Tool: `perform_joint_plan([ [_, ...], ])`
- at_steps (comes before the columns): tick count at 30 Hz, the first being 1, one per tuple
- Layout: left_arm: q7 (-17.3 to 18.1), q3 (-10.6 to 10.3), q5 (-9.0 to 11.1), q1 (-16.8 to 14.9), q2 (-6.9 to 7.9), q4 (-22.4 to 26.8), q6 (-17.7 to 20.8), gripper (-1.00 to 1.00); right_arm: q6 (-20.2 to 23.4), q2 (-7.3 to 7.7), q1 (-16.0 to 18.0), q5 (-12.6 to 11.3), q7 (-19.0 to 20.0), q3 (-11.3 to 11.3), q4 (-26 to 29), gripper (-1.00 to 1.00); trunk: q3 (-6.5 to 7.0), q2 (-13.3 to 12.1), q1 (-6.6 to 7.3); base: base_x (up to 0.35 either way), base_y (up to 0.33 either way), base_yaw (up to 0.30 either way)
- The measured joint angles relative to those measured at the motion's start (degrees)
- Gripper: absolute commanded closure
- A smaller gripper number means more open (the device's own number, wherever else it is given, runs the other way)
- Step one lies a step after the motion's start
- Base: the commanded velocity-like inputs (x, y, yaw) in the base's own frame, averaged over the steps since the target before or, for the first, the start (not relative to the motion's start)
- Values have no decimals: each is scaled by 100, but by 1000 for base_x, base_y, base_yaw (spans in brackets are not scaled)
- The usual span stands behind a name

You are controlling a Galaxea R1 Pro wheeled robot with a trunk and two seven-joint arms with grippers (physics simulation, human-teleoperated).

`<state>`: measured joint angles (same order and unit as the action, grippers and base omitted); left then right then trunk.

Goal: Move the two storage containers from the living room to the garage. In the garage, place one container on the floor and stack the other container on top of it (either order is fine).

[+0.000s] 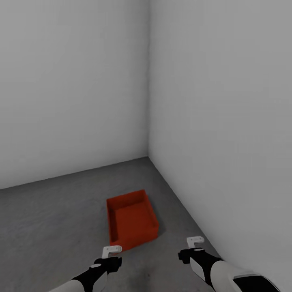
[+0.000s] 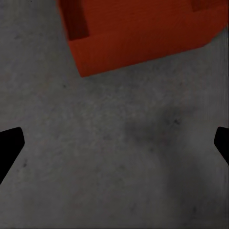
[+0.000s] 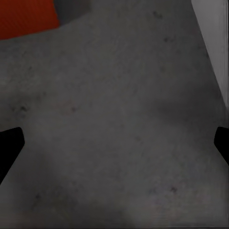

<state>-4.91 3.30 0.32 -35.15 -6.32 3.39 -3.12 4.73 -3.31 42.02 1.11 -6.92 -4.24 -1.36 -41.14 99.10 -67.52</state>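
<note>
**Both grippers empty above one placed container**

Left gripper (image 1: 112,250) and right gripper (image 1: 195,242) hang spread wide and empty over the floor (image 1: 52,211), at 7 and 5 o'clock in the head view. One storage container (image 1: 132,219), a red-orange, smooth-walled, open rectangular bin, sits on rough speckled grey concrete near the corner of plain white walls (image 1: 219,101), just toward 12 o'clock from the left gripper. Judged step: first bin set down; the next move calls for fetching the second and stacking it squarely.

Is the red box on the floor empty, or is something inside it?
Empty. The head view looks down into the open-topped storage container on the floor, and only its bare red bottom and walls show.
</note>
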Motion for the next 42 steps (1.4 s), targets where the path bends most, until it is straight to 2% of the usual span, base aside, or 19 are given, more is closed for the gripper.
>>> perform_joint_plan([
  [35,0,0,0,2,0,0,0,-100,-1,0,0,0,0,2,-3,-100,101,0,0,0,0,-257],
  [42,0,0,0,3,1,1,0,-100,-7,-1,-4,0,1,2,-4,-100,117,0,0,-2,0,-130],
])
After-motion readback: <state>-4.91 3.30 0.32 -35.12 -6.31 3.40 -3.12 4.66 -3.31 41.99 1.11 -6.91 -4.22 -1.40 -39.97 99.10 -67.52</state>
